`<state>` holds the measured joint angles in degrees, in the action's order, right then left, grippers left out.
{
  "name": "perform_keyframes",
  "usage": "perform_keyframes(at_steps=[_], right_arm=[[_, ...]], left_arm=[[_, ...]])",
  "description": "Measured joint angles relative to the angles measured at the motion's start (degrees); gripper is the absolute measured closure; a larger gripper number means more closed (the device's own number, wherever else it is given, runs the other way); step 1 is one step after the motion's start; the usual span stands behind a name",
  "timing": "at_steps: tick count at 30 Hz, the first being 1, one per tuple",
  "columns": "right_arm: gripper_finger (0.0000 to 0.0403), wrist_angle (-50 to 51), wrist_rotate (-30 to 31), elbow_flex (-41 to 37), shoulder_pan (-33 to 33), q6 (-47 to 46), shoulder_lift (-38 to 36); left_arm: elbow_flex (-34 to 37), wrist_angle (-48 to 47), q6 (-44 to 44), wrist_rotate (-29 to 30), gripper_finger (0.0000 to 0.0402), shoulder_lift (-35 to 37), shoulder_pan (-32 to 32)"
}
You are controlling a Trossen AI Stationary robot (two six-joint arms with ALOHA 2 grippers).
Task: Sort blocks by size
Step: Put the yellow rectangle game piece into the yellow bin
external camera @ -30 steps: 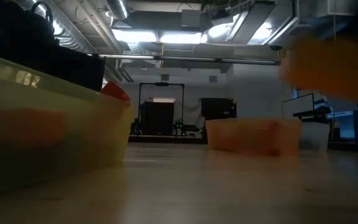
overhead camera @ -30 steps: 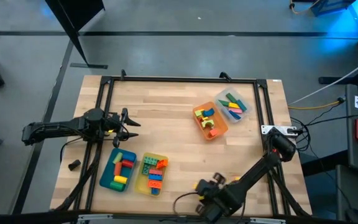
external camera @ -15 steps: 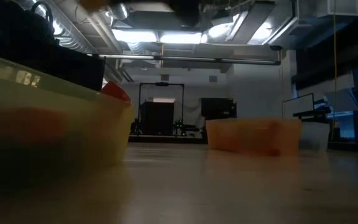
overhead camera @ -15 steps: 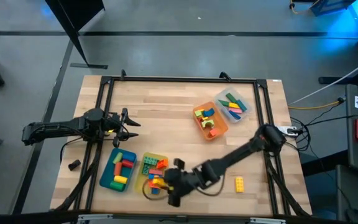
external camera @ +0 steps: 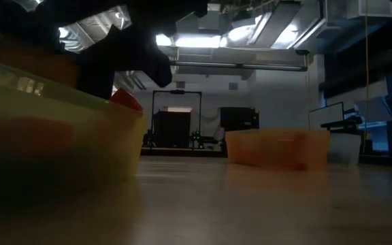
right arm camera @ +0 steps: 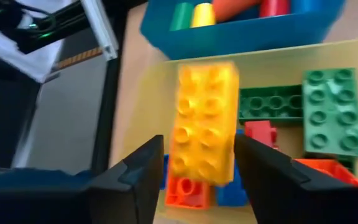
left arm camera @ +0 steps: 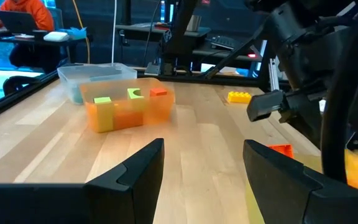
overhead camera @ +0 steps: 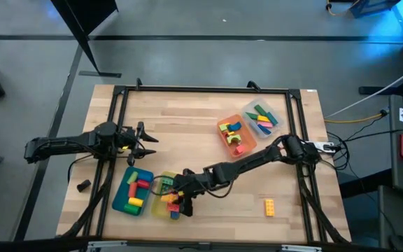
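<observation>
Wooden surface (overhead camera: 187,133) with a black frame round it, and four trays of blocks on top. Right arm is stretched low and long across toward the yellow tray (overhead camera: 158,197) at the near edge, its hand (overhead camera: 180,201) hanging right over that tray. In the right wrist view its fingers (right arm camera: 143,168) stand apart with a yellow eight-stud block (right arm camera: 204,121) blurred between them, long axis running away from the camera, studs up; can't tell if it's touching either finger. Under it lie green, red and orange blocks. Left arm is parked at the left edge, hand (overhead camera: 143,140) half open, nothing in it. One yellow block (overhead camera: 269,206) sits alone on the bare wood. No readable writing anywhere.
</observation>
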<state>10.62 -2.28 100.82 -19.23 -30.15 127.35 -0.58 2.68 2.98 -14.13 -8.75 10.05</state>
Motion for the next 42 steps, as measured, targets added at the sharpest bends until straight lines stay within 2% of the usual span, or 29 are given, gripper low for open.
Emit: perform_keyframes(at_steps=[5, 10, 13, 17, 23, 28, 33, 36, 42], right_arm=[[0.0188, -0.24, -1.4, 0.0, 0.22, 0.04, 0.0], [0.0189, 2.36, -3.02, 0.0, 0.16, 0.13, -0.21], [0.0196, 8.67, -5.51, 0.32, -0.19, 0.43, -1.88], [0.0205, 24.87, -5.63, 2.93, -2.01, -1.75, -4.44], [0.0209, 48.33, -4.84, 6.52, -8.7, -15.38, -5.93], [0.021, 62.5, -2.59, 6.38, -16.15, -27.1, -5.97], [0.021, 75.38, -1.26, 5.9, -22.23, -45.14, -5.9], [0.021, 79.68, -0.51, 5.89, -25.18, -56.72, -5.92], [0.021, 79.31, 5.46, 5.01, -30.71, -73.3, -5.92]], left_arm=[[0.0, 0.02, 0.02, 0.0, 0.0196, 0.02, 0.0], [0.0, 0.02, 0.02, 0.0, 0.0196, 0.02, 0.02], [0.0, 0.02, 0.01, -0.01, 0.0196, 0.02, -0.01], [0.0, 0.04, 0.0, 0.0, 0.0196, 0.02, 0.01], [0.0, 0.04, 0.0, 0.0, 0.0196, 0.02, -0.01], [0.0, 0.04, 0.0, -0.02, 0.0196, 0.02, 0.02], [0.0, 0.04, 0.0, 0.0, 0.0196, 0.02, 0.0], [0.0, 0.04, 0.0, -0.01, 0.0196, 0.02, 0.0], [0.0, 0.04, 0.0, -0.01, 0.0196, 0.02, 0.01]])
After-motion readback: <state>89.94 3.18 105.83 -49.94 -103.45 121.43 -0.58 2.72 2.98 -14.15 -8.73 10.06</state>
